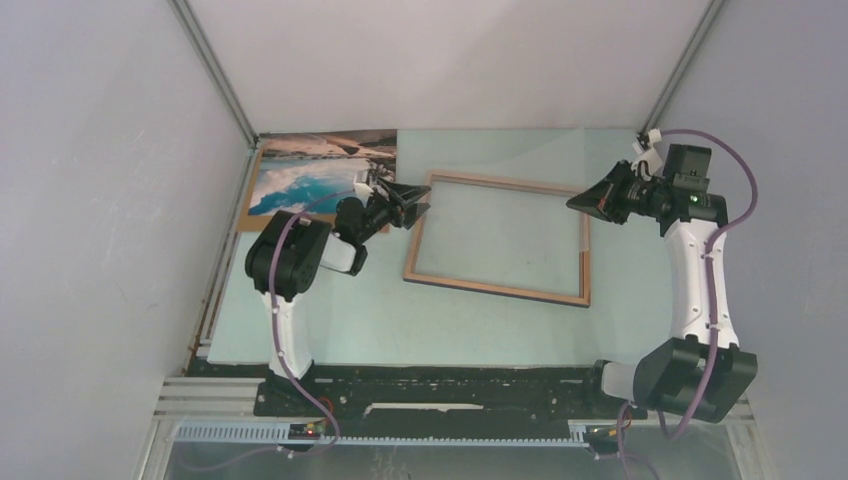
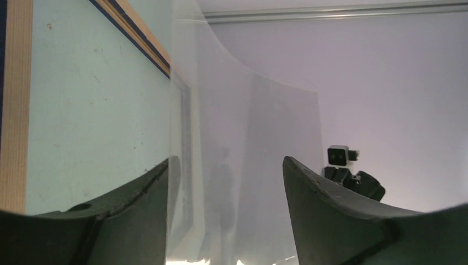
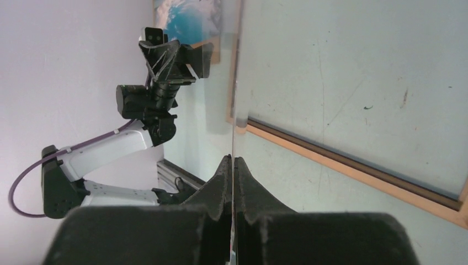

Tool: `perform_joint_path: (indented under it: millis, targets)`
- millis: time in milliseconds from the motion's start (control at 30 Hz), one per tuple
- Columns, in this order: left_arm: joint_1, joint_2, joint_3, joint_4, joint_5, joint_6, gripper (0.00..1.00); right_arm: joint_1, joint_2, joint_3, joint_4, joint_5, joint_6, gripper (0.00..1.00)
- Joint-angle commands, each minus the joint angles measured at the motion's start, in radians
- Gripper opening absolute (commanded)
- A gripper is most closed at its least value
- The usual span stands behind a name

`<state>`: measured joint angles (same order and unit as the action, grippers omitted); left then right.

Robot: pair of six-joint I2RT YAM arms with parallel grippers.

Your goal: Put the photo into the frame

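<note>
Pinching the thin edge of a clear pane [image 2: 248, 127], the right end effector [image 3: 233, 164] has its fingers pressed together on the sheet. The pane stands on edge and stretches away ahead of it. Beneath that end effector lies the frame [image 1: 497, 288], light wood face up on the counter [image 1: 330, 320]. At the pane's far end is the left end effector [image 1: 422, 203], its fingers [image 2: 138, 193] apart on either side of the bowed sheet; contact cannot be told. Just behind its wrist, the photo [image 1: 310, 175] lies picture-up on a brown backing board [image 1: 247, 212].
</note>
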<state>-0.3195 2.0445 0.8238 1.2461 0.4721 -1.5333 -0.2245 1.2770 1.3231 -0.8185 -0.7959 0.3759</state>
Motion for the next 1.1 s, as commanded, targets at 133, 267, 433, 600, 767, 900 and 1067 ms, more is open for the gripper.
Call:
perform_joint_path:
  millis: [133, 267, 433, 600, 767, 900, 1067]
  targets:
    - [0.032, -0.064, -0.017, -0.027, 0.075, 0.053, 0.62, -0.052, 0.032, -0.089, 0.147, -0.167, 0.056, 0.00]
    - [0.041, -0.061, -0.009, -0.064, 0.092, 0.067, 0.54, -0.071, 0.065, -0.113, 0.155, -0.200, 0.063, 0.05]
    - [0.053, -0.079, -0.005, -0.121, 0.091, 0.107, 0.50, -0.101, 0.105, -0.164, 0.194, -0.242, 0.073, 0.04]
    - [0.055, -0.088, -0.002, -0.143, 0.095, 0.119, 0.47, -0.145, 0.140, -0.216, 0.226, -0.249, 0.074, 0.02]
    - [0.059, -0.078, 0.001, -0.160, 0.106, 0.120, 0.46, -0.208, 0.180, -0.301, 0.322, -0.252, 0.125, 0.01]
    - [0.057, -0.058, 0.032, -0.175, 0.102, 0.104, 0.48, -0.206, 0.210, -0.338, 0.419, -0.254, 0.178, 0.00]
    - [0.053, -0.038, 0.081, -0.207, 0.090, 0.099, 0.50, -0.191, 0.258, -0.367, 0.527, -0.245, 0.229, 0.00]
